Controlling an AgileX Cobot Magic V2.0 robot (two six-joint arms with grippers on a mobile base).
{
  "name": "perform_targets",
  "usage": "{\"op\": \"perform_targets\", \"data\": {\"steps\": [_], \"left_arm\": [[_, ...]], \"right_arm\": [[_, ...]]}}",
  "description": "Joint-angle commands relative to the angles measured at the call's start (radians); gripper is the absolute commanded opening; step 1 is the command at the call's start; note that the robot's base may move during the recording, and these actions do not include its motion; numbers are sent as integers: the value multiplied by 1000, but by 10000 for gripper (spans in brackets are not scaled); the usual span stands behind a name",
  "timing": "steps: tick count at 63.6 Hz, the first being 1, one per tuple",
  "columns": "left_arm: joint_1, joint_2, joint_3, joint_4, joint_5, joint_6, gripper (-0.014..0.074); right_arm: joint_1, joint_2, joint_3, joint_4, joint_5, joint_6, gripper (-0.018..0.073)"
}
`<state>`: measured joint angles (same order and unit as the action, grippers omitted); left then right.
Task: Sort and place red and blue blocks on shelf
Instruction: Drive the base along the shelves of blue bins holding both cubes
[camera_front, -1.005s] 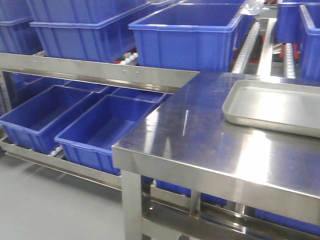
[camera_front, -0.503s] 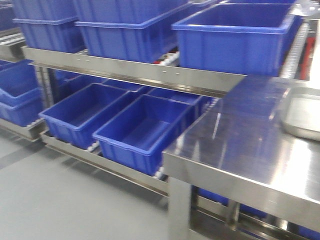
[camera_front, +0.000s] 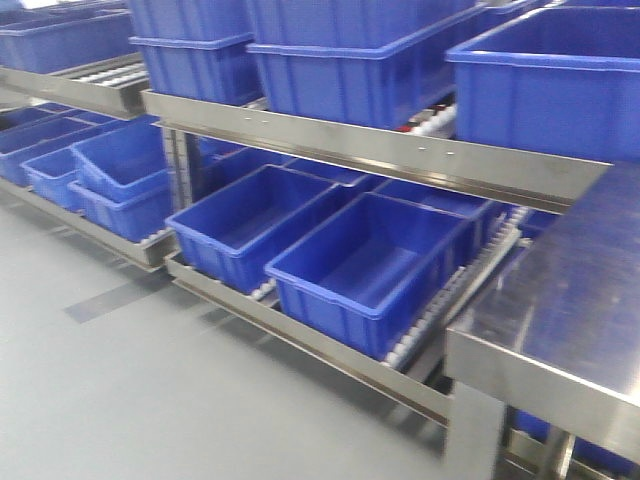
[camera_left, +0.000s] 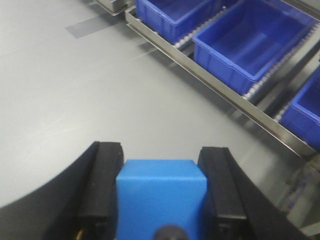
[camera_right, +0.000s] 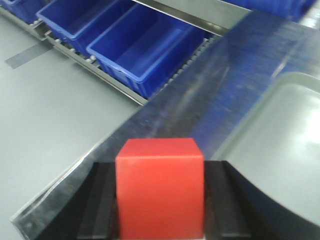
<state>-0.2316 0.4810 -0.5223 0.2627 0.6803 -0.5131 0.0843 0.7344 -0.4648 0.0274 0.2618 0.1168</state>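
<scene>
Squarely, left claw (camera_left: 161, 162) grips blue block (camera_left: 161, 200), right claw (camera_right: 161, 170) red block (camera_right: 160, 192)

The front camera views the shelf (camera_front: 380, 150) and desk (camera_front: 570, 290) corner from farther back. The wrist cameras look forward and down, close behind the left tool (camera_left: 161, 167) over the floor (camera_left: 75, 90) and the right tool (camera_right: 160, 172) over the desk edge. All three views share the lower bins (camera_front: 370, 265).

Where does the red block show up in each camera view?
Front view: not in it.
Left wrist: not in it; the left gripper holds the blue block.
Right wrist: bottom centre, the red block clamped in the right gripper.
Shared landmark: the lower-tier blue bins, visible in all three.
</scene>
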Motion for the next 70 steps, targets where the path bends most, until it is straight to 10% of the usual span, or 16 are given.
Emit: {"op": "perform_targets", "data": {"steps": [1, 70], "left_arm": [[2, 6, -28, 16, -69, -3, 125], [2, 6, -28, 16, -69, -3, 125]], "right_arm": [[-6, -7, -28, -10, -78, -7, 57], [-6, -7, -28, -10, -78, -7, 57]]}}
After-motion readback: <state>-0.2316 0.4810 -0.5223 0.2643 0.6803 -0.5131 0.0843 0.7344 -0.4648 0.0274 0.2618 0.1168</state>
